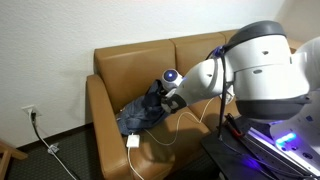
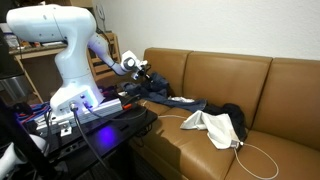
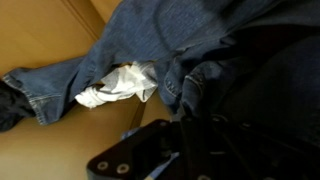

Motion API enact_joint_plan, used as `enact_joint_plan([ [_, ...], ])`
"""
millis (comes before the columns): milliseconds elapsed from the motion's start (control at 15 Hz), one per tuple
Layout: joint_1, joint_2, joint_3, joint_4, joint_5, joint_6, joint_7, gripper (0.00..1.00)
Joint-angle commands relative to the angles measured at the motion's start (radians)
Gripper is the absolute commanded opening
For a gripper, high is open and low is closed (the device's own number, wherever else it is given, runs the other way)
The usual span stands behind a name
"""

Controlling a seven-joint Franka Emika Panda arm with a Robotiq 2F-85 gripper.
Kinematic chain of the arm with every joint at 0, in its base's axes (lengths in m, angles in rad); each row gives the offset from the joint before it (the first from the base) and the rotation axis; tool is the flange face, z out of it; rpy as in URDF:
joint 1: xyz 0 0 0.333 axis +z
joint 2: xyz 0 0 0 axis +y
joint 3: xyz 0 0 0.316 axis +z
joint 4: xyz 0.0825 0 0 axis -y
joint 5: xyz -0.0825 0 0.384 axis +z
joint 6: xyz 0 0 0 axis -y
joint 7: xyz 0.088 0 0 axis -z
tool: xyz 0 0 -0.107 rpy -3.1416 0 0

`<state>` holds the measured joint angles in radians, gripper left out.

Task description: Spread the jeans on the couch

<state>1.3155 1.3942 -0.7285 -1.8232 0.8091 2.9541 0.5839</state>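
Your jeans (image 3: 150, 30), just ahead of the jaws, look soft and floppy, so keep them pinched; the jaws already grip the cloth.

The white arm (image 2: 68, 60) reaches forward with elbow bent, its gripper (image 2: 143, 72) tilted downward, jaws nearly closed on cloth.

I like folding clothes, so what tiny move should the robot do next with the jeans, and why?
Probably lift the gripped fold a little, so it can pull the cloth flat. The rumpled blue denim jeans lie bunched on the tan-brown leather couch, a separate white cloth beside them, and the tool sits at the heap; it already grips the cloth.
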Motion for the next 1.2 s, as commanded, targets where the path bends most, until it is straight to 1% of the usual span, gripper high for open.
enact_joint_plan([
  [0,0.122,-0.032,-0.144,-0.15,-0.177,-0.159,0.168,0.02],
  [67,0.142,-0.038,-0.176,-0.171,-0.242,-0.209,0.217,0.02],
  [267,0.171,-0.023,-0.272,-0.228,-0.43,-0.296,0.359,0.02],
  [400,0.186,0.006,-0.333,-0.246,-0.519,-0.34,0.447,0.02],
  [467,0.175,-0.004,-0.343,-0.249,-0.54,-0.346,0.486,0.02],
  [533,0.135,-0.033,-0.294,-0.216,-0.558,-0.305,0.474,0.07],
  [667,0.137,-0.032,-0.316,-0.225,-0.577,-0.317,0.504,0.07],
  [733,0.137,-0.032,-0.317,-0.226,-0.577,-0.318,0.507,0.02],
  [800,0.18,0.056,-0.359,-0.205,-0.638,-0.38,0.538,0.02],
  [1133,0.185,0.101,-0.378,-0.138,-0.853,-0.499,0.57,0.02],
])
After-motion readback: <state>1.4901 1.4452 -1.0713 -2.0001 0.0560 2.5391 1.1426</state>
